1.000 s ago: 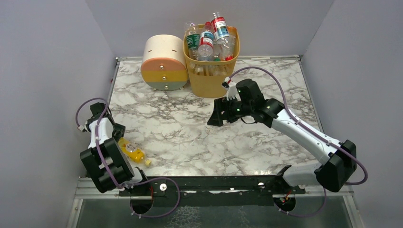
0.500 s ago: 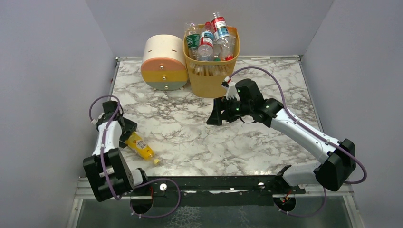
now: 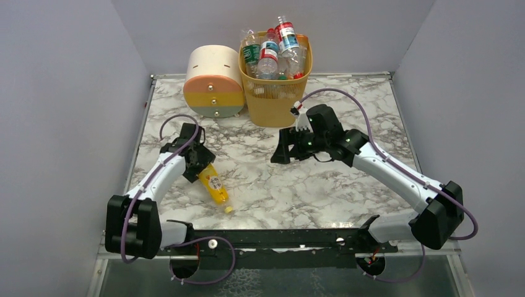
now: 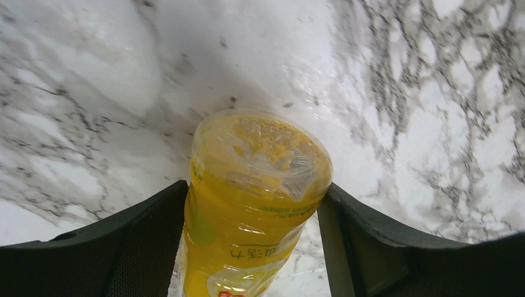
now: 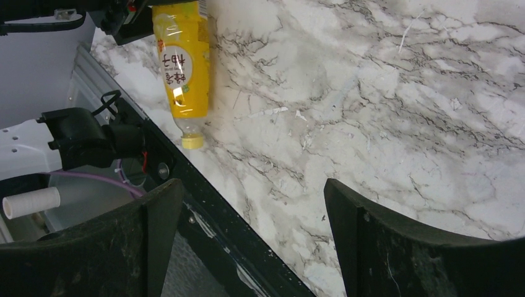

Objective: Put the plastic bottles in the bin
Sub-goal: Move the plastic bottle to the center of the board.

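Note:
My left gripper [image 3: 201,168] is shut on a yellow bottle [image 3: 215,185] at the left front of the marble table, gripping it near its base. In the left wrist view both fingers [image 4: 155,229] press the sides of the yellow bottle [image 4: 257,185], whose base faces up toward the camera. Its yellow cap [image 3: 228,210] points toward the near edge. The yellow-orange bin [image 3: 272,102] stands at the back, heaped with several plastic bottles [image 3: 272,49]. My right gripper [image 3: 280,151] hangs open and empty over the table's middle, in front of the bin; its wrist view shows the yellow bottle [image 5: 182,68] far off.
A round cream, orange and green drawer unit [image 3: 213,83] stands just left of the bin. Grey walls enclose the table on three sides. The black front rail [image 5: 204,204] runs along the near edge, close to the bottle's cap.
The left gripper closed on the yellow bottle and carried it from the far left front toward the table's middle, swinging its cap toward the near edge. The right arm has barely moved.

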Action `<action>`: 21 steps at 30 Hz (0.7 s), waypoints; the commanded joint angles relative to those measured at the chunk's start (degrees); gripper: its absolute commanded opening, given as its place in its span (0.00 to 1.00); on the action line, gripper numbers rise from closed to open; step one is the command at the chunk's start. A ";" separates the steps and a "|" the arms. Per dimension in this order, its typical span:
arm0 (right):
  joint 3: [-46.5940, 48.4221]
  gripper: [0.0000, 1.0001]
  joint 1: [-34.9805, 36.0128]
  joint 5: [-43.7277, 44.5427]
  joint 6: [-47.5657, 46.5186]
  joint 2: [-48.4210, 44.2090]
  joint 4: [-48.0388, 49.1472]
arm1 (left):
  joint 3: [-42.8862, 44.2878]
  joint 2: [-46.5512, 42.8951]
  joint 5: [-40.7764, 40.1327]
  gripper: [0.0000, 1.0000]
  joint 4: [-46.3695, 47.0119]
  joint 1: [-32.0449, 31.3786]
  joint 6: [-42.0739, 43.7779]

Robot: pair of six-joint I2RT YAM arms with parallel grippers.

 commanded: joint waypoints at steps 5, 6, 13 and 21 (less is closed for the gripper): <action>-1.24 0.86 0.44 2.42 1.59 -2.16 -0.85 | 8.51 6.61 -5.46 0.66 1.98 -14.45 -8.32; -1.33 0.86 0.44 2.68 1.55 -2.40 -1.13 | 9.52 7.85 -5.84 0.66 2.20 -16.49 -9.04; -2.15 0.86 0.31 5.60 1.08 -5.40 -4.18 | 17.75 18.18 -8.98 0.67 2.92 -28.84 -12.28; -5.33 0.86 0.35 7.64 2.24 -8.99 -5.30 | 27.92 29.50 -8.99 0.68 3.03 -35.02 -8.73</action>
